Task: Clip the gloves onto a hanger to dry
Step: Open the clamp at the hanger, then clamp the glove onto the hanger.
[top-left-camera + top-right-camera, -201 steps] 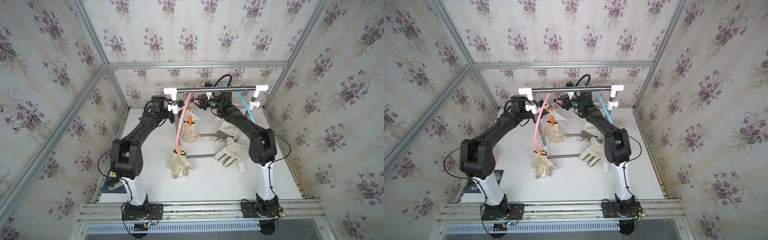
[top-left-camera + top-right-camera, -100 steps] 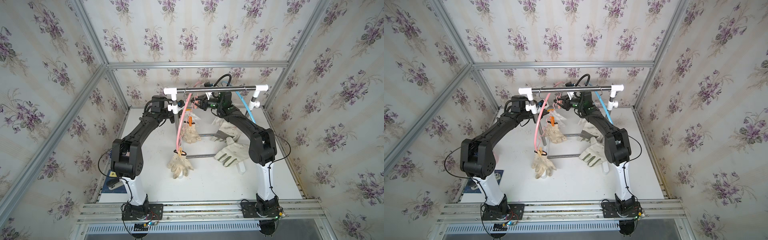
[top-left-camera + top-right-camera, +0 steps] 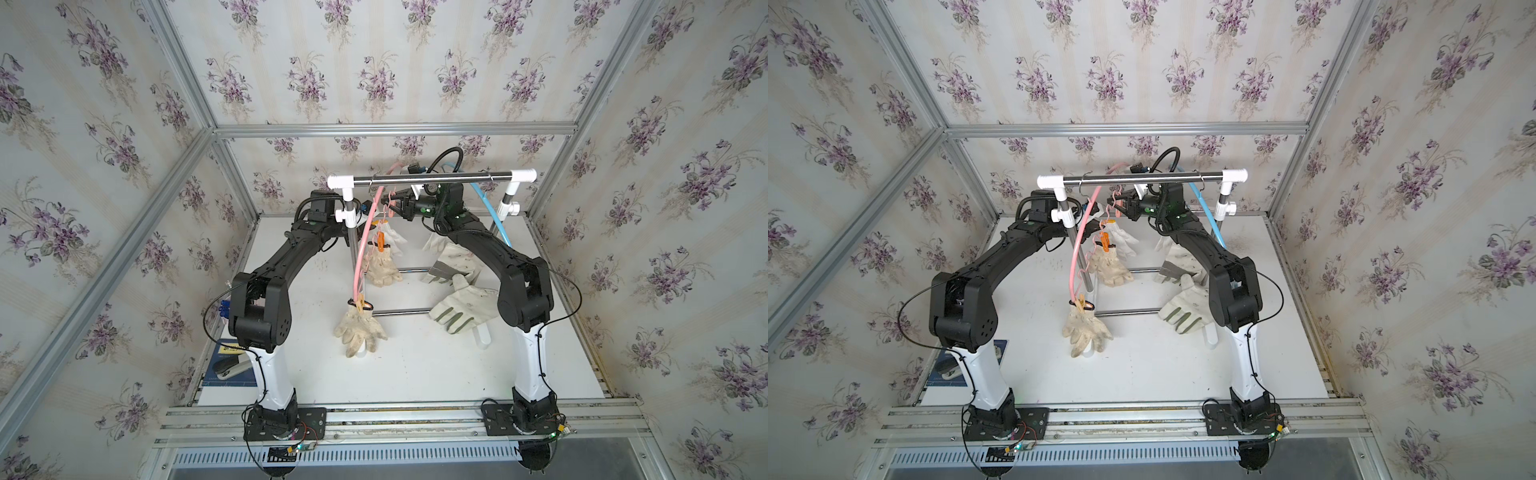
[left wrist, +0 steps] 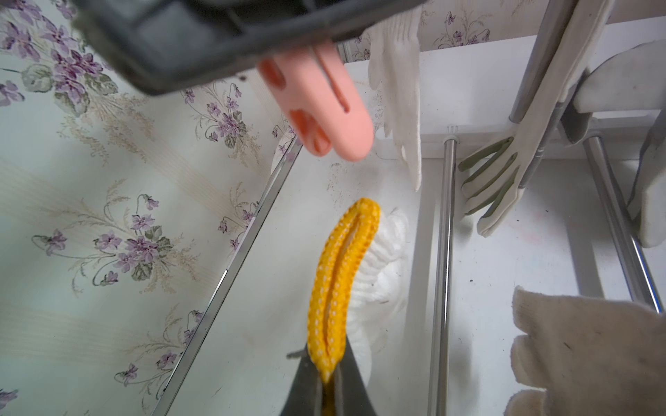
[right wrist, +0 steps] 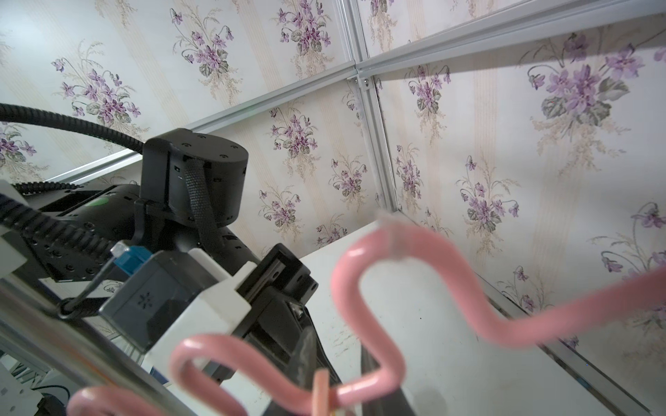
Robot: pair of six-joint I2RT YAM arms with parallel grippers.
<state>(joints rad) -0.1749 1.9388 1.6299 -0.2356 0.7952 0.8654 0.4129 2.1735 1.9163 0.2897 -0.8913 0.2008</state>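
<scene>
**A:** Where's the glove now?

**B:** In both top views it's mid-frame, just under the rail (image 3: pixel 432 178). The left arm (image 3: pixel 291 257) and right arm (image 3: pixel 1208 249) both reach up to the pink hanger (image 3: pixel 360 253), and their wrists nearly meet. A white glove (image 3: pixel 394 239) hangs right below them, and I take it for the one in hand. Two dirty gloves (image 3: pixel 360 328) are already pegged lower on the hanger. The canvas gloves (image 3: pixel 461 311) hang centre right above the table.

**A:** And from the left wrist?

**B:** The left gripper (image 4: pixel 327 378) at bottom centre is pinched tight on the yellow cuff (image 4: pixel 342 259). The cuff's long line runs up the frame from there. Its free end points almost straight at the peg (image 4: pixel 324 115) in the upper middle, with a clear gap between them.

**A:** Right wrist?

**B:** At bottom centre the right gripper (image 5: pixel 337 381) has a finger either side of the peg, on the hanger's wavy bar. I cannot tell whether it is squeezing the peg or only bracketing it.

**A:** So what does the next move turn on?

**B:** On that gap, I'd say. The left arm has the glove and the right is the one at the peg. The cuff would need to rise along its own line into the peg's mouth while the right presses it open.

**A:** Anything changed?

**B:** Against the earlier top views, the left arm has shifted a little to the right, and the white glove with it; the right arm sits as it did.
</scene>
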